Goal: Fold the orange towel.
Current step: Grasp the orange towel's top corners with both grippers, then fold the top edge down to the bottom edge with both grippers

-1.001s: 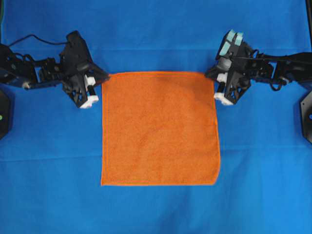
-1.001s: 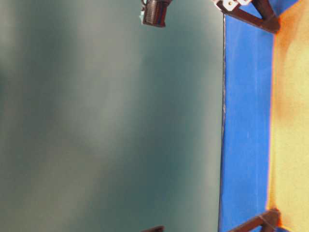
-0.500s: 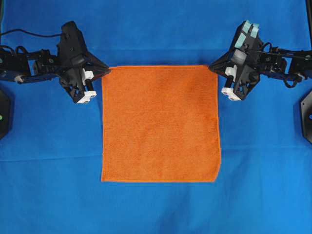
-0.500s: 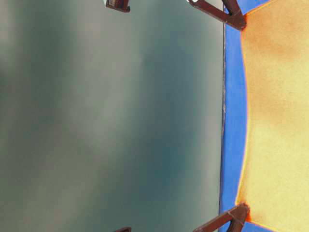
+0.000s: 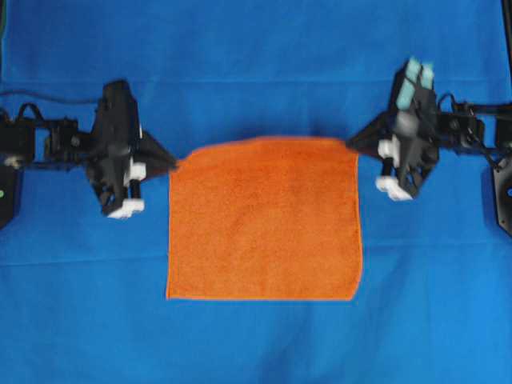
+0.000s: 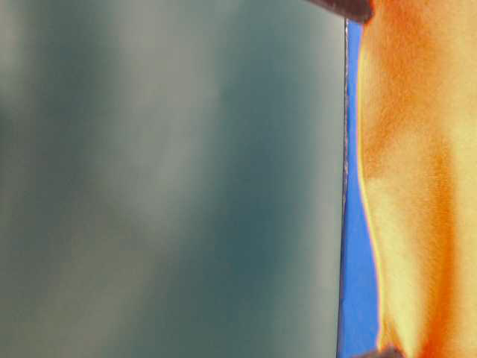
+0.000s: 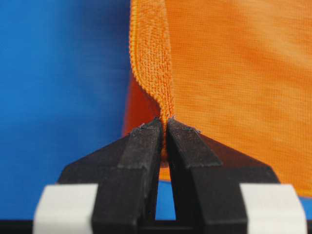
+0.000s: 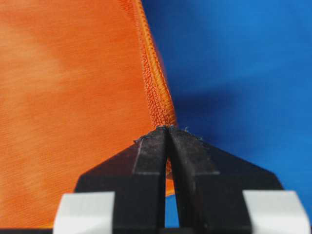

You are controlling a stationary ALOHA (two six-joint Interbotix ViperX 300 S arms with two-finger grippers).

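— The orange towel point(image 5: 264, 220), where is it?

— On the blue table covering point(image 5: 256, 48), in the middle of the overhead view. Its near edge lies flat on the blue. Its far edge is off the surface, strung between my two grippers and bowed slightly along the top.

— What is your left gripper point(image 5: 173, 162) doing?

— My jaws are pressed together on the towel's far left corner. From my left wrist camera the black fingertips point(image 7: 146, 141) meet on the stitched hem, and the cloth stands up from them with the hem curling over.

— And the right gripper point(image 5: 350, 146)?

— The same at the far right corner. My black fingertips point(image 8: 155, 144) there are pinched on the hem, the orange cloth spreading away to the left of that view, blue to the right.

— What does the table-level view give?

— A blurred orange sheet point(image 6: 417, 179) rising close to the lens, a strip of blue beside it, and a grey-green wall point(image 6: 164, 179). Little else is sharp there.
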